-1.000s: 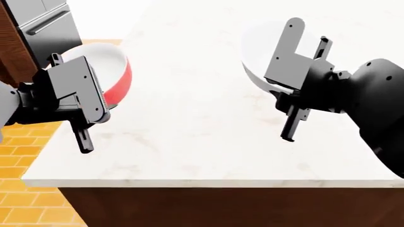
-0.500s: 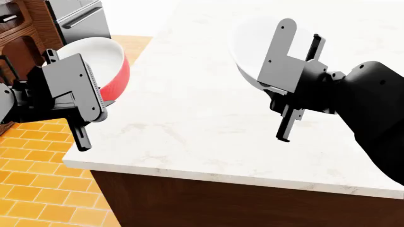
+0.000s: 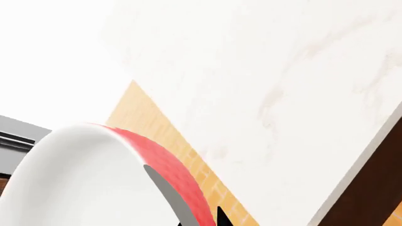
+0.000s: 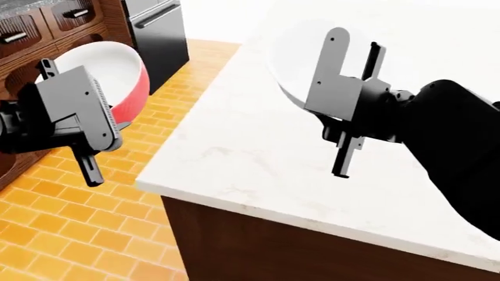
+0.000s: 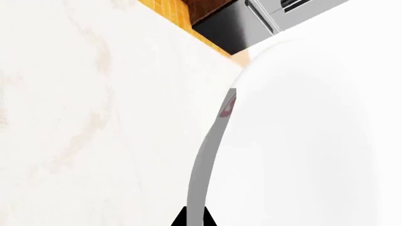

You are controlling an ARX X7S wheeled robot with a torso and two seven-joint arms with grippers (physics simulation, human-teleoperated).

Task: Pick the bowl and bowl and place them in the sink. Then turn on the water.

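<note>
My left gripper is shut on the rim of the red bowl, red outside and white inside, and holds it in the air over the orange floor, left of the counter. It also shows in the left wrist view. My right gripper is shut on the rim of the white bowl and holds it tilted above the white marble counter. The white bowl fills the right wrist view. The sink and tap are out of view.
The counter's near-left corner is close to my left arm. Dark wood cabinets and a dark steel appliance stand at the far left, across the orange tiled floor.
The whole view has swung left: the counter slid right and more floor, cabinets and the appliance came into view. Both grippers still hold their bowls in the same pose.
</note>
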